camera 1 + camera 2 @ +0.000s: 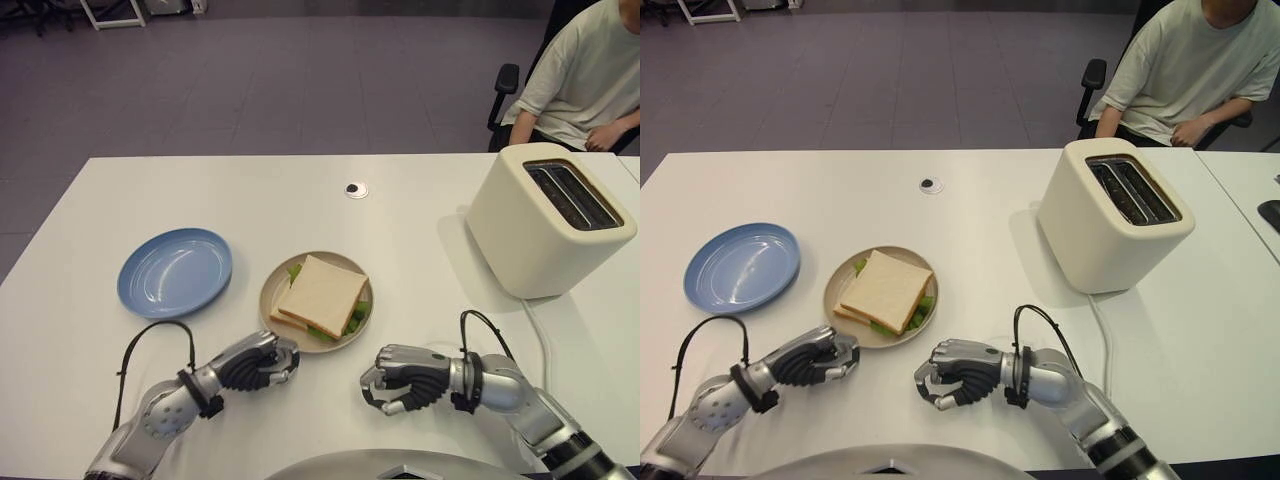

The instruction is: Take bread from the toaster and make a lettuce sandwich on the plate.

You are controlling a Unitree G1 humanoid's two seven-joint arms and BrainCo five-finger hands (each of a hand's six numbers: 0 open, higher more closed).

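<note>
**Soft sandwich (322, 296) on the plate (268, 295)**

The sandwich sits on the tan plate, mid-table. It looks light and squishy. Hold both bread sides gently, or the lettuce (357, 314) may slip out. The left hand (255, 362) and right hand (405, 378) rest nearer, fingers curled, holding nothing.

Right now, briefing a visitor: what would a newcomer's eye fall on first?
The finished sandwich, lettuce peeking out, sits on the beige plate at centre. The left hand and right hand lie curled just on the robot's side of it. A cream toaster stands at far right, a blue plate at left.
</note>
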